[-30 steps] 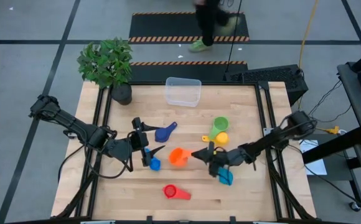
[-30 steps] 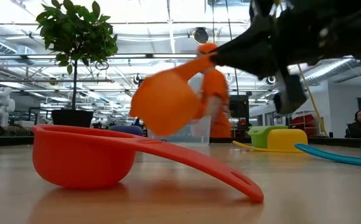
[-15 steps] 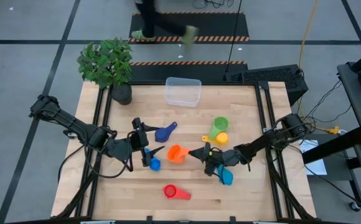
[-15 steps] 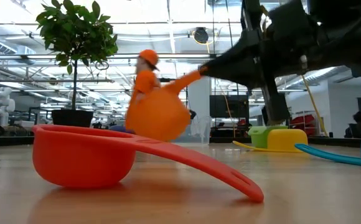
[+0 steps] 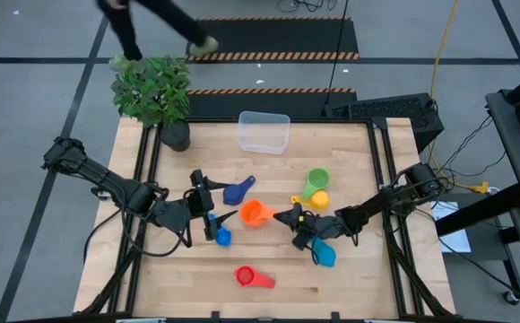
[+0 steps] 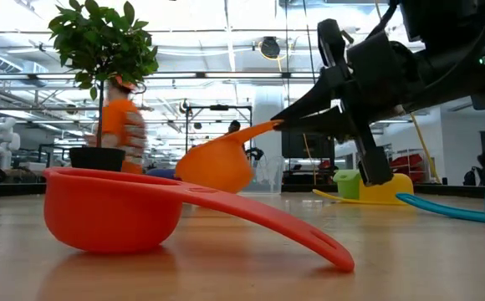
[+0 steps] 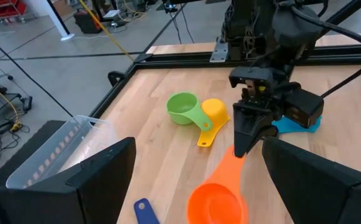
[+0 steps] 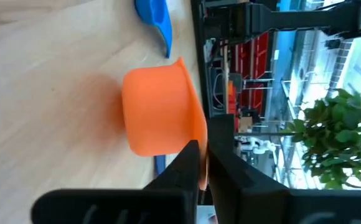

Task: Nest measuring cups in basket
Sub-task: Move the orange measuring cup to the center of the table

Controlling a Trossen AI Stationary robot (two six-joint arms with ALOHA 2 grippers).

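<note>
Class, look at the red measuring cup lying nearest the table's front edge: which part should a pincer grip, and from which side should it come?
Grip the red measuring cup by its flat handle, coming from above. The handle sticks out sideways from the bowl toward the right arm's side and slopes down to the table, thin enough for two fingers to close across its edges. The round bowl looks wider and likelier to slip. The free left pincer seems nearest.

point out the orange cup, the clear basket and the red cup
orange cup (image 5: pixel 253 213): high view, on its bowl, handle pinched by the right gripper (image 5: pixel 289 218).
clear basket (image 5: pixel 264 142): high view, on its near wall.
red cup (image 6: pixel 113 213): low view, on the bowl's outer side.
</note>
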